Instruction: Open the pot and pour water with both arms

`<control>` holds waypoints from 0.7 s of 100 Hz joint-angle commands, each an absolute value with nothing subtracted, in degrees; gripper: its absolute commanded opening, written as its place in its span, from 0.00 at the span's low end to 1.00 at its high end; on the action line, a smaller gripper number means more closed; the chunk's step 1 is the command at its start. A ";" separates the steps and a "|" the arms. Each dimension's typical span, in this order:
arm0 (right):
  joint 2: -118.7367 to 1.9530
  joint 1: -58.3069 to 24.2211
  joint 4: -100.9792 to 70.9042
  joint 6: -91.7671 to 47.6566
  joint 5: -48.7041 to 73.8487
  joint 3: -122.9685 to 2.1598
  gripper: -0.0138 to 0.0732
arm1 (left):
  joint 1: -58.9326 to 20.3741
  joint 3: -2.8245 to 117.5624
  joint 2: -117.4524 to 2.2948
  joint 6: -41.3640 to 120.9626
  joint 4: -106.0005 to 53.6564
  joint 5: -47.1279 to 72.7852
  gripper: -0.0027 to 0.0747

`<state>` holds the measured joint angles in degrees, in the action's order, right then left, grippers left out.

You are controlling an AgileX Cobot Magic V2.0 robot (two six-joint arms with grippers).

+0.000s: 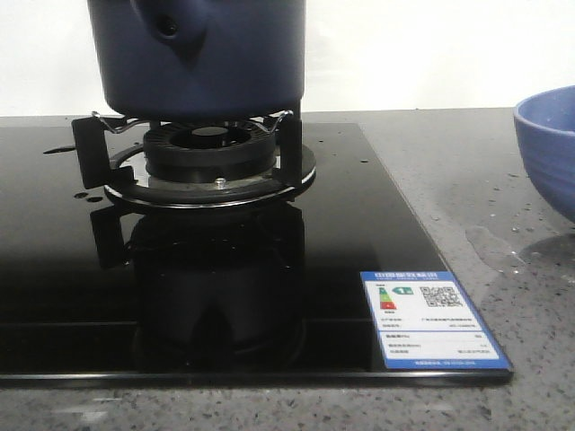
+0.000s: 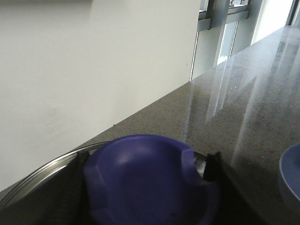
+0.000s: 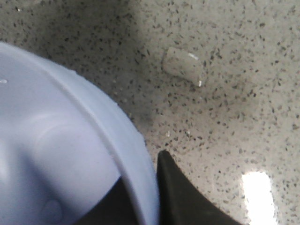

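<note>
While the pot sits on the burner, the scene is set out as follows.

Pot [image 1: 202,54]: seated on the black burner grate [image 1: 202,157] of the glass hob [image 1: 269,296], toward the counter's rear left; only its lower body is seen, the top being cut off.

Handle stub [image 1: 171,27]: seen on the near side, with a round hole.

Lid knob [image 2: 145,183]: a rounded blue knob above a metal lid rim [image 2: 42,176], seen close under the left wrist camera.

Left fingers [image 2: 213,166]: dark parts flank the knob on both sides; actual contact cannot be told.

Right fingers [image 3: 180,192]: two dark tips are seen, one on each side of the rim of the light blue bowl [image 3: 56,154]; a grip cannot be confirmed.

Handling: the pot is judged rigid, heavy if filled, and smooth-sided; the lid is best taken by the knob, the body by the stub.

Hidden: water level, pot rim, both arms in the front view.
</note>
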<state>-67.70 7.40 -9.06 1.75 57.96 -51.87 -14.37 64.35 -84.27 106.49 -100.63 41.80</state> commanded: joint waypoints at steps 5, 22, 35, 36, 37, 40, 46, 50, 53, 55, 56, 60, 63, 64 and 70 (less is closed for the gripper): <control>-66.18 7.85 -9.55 0.97 56.15 -53.12 0.32 | -14.85 66.79 -82.19 107.09 -105.60 44.50 0.48; -65.51 7.85 -9.55 0.97 56.14 -54.23 0.71 | -14.85 66.79 -82.19 108.07 -105.60 44.27 0.48; -61.47 7.85 -10.06 0.97 55.69 -58.28 0.77 | -14.85 66.79 -82.45 108.59 -105.60 44.25 0.48; -61.18 7.85 -10.19 0.97 55.57 -58.57 0.77 | -14.85 66.79 -82.43 108.73 -105.49 44.15 0.48; -60.88 7.85 -10.35 0.97 55.33 -58.87 0.77 | -14.85 66.79 -82.56 108.86 -105.49 44.16 0.48; -59.36 7.85 -10.75 0.97 54.92 -60.39 0.77 | -14.85 66.79 -82.67 109.17 -105.49 44.16 0.48; -56.92 7.85 -11.13 0.97 53.92 -62.91 0.77 | -14.85 66.79 -83.41 109.45 -105.49 44.16 0.48; -55.27 7.85 -11.13 0.97 53.44 -64.76 0.77 | -14.85 66.79 -83.89 109.45 -105.49 44.16 0.48; -54.35 7.85 -11.13 0.97 53.16 -65.98 0.77 | -14.85 66.79 -84.26 109.45 -105.49 44.29 0.48; -53.74 7.85 -11.13 0.97 53.16 -66.81 0.77 | -14.85 66.79 -84.39 109.45 -105.62 44.30 0.48; -53.36 7.85 -11.13 0.97 53.16 -67.35 0.77 | -14.85 66.79 -84.57 109.45 -105.62 44.30 0.48; -52.55 7.85 -11.13 0.97 53.16 -68.57 0.77 | -14.85 66.79 -84.88 109.45 -105.62 44.30 0.48; -52.02 7.85 -11.13 0.97 53.16 -69.57 0.77 | -14.85 66.79 -85.18 109.45 -105.62 44.30 0.48; -52.03 7.85 -11.13 0.97 53.16 -69.74 0.77 | -14.85 66.79 -85.27 109.45 -105.62 44.30 0.48; -51.29 7.85 -11.13 0.97 53.69 -70.88 0.77 | -14.85 66.79 -85.76 109.49 -105.62 44.30 0.48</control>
<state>-52.71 7.40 -10.55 1.69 56.41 -67.64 -14.37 64.46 -87.36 109.41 -100.63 41.78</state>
